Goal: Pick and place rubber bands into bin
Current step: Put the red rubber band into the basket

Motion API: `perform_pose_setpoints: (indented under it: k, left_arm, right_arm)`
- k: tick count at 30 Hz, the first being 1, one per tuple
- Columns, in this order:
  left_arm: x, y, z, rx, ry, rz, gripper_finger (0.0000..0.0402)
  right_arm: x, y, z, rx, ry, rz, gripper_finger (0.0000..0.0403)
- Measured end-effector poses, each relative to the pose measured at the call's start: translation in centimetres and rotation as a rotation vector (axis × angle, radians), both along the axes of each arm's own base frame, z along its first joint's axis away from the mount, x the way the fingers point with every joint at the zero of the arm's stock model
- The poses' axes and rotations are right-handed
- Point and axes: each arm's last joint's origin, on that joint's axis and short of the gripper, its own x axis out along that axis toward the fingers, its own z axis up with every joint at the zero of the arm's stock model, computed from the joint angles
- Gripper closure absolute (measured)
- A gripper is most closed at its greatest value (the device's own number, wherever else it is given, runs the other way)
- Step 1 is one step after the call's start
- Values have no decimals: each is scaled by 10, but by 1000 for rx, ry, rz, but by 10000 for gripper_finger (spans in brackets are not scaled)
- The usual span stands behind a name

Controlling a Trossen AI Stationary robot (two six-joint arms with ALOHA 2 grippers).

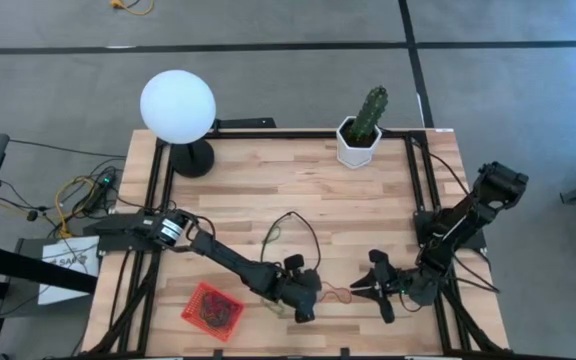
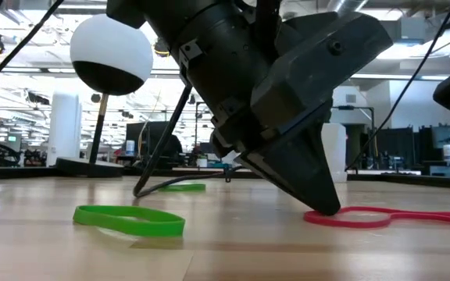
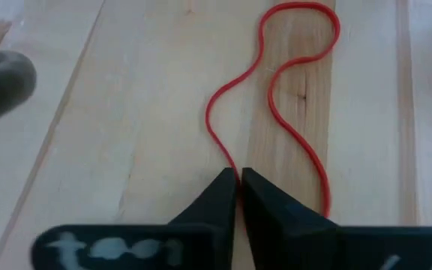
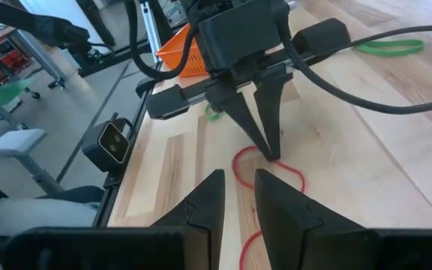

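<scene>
My left gripper (image 3: 238, 187) is down on the table (image 1: 268, 190) with its fingers pressed together, pinching one strand of a red rubber band (image 3: 276, 97) at the tips. In the low view that band (image 2: 381, 217) lies flat on the wood, running off from the fingertip. My right gripper (image 4: 238, 196) hovers close by, at about three o'clock from the left one, fingers slightly apart and holding nothing, pointed at the same band. The bin (image 1: 213, 310) sits near the front edge, at about nine o'clock from the left gripper; dark loops seem to lie inside, though I can't make them out well. A green rubber band (image 2: 130, 219) lies loose on the wood nearer the low camera. A white globe lamp (image 1: 177, 105) and a cactus pot (image 1: 359, 143) stand at the far edge.
</scene>
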Motion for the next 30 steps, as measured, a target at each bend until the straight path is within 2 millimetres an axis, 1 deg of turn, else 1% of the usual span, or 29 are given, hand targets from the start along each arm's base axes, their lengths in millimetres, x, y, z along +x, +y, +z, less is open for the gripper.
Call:
perform_pose_setpoints:
  k: [4, 7, 9, 11, 13, 16, 17, 20, 21, 24, 26, 28, 30]
  left_arm:
    - [2, -3, 4, 34, 10, -49, 398]
    - [0, -8, 17, 68, 57, -104, 400]
    - [-6, -12, 35, 114, 112, -113, 401]
    - [-11, -18, 64, 136, 108, -96, 401]
    - [-21, -22, 92, 186, 135, -73, 401]
    - [-37, -32, 119, 262, 197, -57, 401]
    - [-44, -36, 131, 277, 211, -65, 401]
    - [-71, -50, 173, 290, 226, -98, 401]
    - [-82, -54, 184, 299, 241, -98, 401]
    - [-110, -63, 203, 331, 285, -33, 401]
    - [-121, -70, 212, 312, 233, 26, 402]
    - [-134, -81, 219, 281, 200, 1, 401]
    - [-145, -91, 220, 257, 199, -13, 401]
  right_arm:
    - [1, -1, 0, 0, 0, -6, 333]
    - [2, -2, 0, 2, 3, -6, 333]
    - [3, -2, 0, 3, 6, -4, 333]
    - [3, -2, 0, 6, 9, 1, 333]
    - [4, -3, 0, 6, 10, 0, 333]
    - [4, -3, 0, 6, 11, 0, 333]
    - [4, -3, 0, 6, 11, 0, 333]
    - [4, -3, 0, 5, 11, 0, 333]
    - [4, -3, 0, 5, 11, 0, 333]
    - [4, -3, 0, 5, 11, 0, 333]
    - [4, -3, 0, 5, 11, 0, 333]
    - [4, -3, 0, 5, 11, -2, 333]
    - [5, -4, -1, 1, 14, -5, 333]
